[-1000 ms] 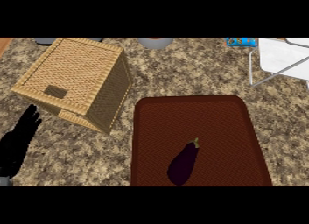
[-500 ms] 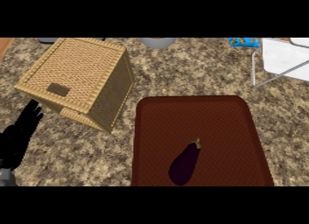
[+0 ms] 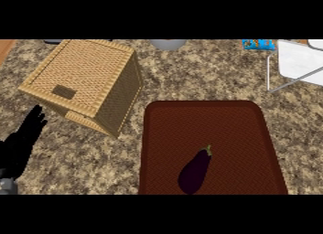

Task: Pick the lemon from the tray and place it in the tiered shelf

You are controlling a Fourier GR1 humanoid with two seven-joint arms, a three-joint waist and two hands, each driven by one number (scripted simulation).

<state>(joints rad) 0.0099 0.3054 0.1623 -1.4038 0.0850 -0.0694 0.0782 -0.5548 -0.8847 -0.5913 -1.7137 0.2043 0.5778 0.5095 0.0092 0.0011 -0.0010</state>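
A dark red tray lies on the granite counter at centre right. Only a dark purple eggplant lies in it, near its front edge; no lemon shows anywhere. The white tiered shelf stands at the far right, partly cut off by the view's edge. My left hand rests at the lower left edge with its fingers straight and pointing up, holding nothing, just in front of the wicker basket. My right hand is out of view.
A wicker basket with a lid stands at the upper left, close to the tray's left rim. A grey bowl and a blue packet sit at the counter's far edge.
My left hand has stayed in about the same place. Nothing has moved.
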